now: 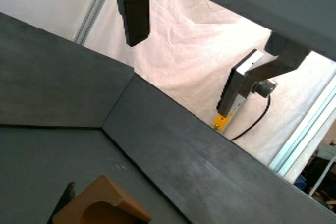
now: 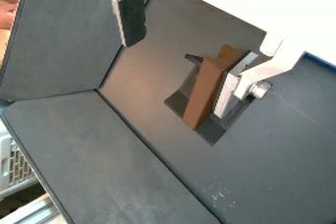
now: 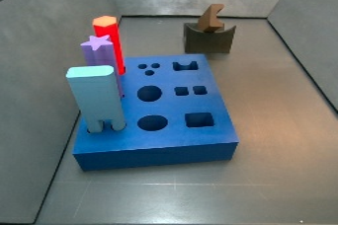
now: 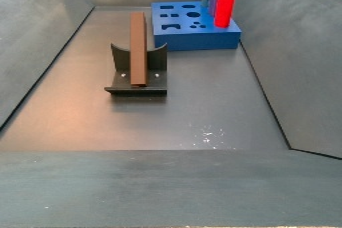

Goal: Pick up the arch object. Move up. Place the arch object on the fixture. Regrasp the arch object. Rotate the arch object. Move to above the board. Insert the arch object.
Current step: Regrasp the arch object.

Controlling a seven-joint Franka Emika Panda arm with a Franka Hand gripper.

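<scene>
Item: arch object [image 4: 138, 46], a long plain brown matte bar, lying at a slant in the fixture [image 4: 138, 78], its upper part resting over the dark upright (also seen at the far end of the floor in a side view [image 3: 211, 16]). In a wrist view a curved cut shows in its brown end [image 1: 108, 200].

Holder: fixture, dark bracket on a base plate, on the grey floor, well apart from the board [image 3: 172, 111].

Board: thick blue slab with round, square and arch-shaped holes; a red hexagonal peg [image 3: 106, 41], a purple star piece [image 3: 95, 47] and a pale blue block [image 3: 97, 96] stand in it.

Gripper [image 2: 191, 31]: above the bar and clear of it, jaws apart, nothing between the fingers [image 2: 130, 16]; absent from both side views.

Handling, by judgement: rigid, probably light, wood-like or printed; matte faces should grip well, unlikely to be fragile. Take hold across the flat long faces near the free upper end (the lower end is seated in the fixture), squarely, since a slanting bar may tip if nudged sideways.
</scene>
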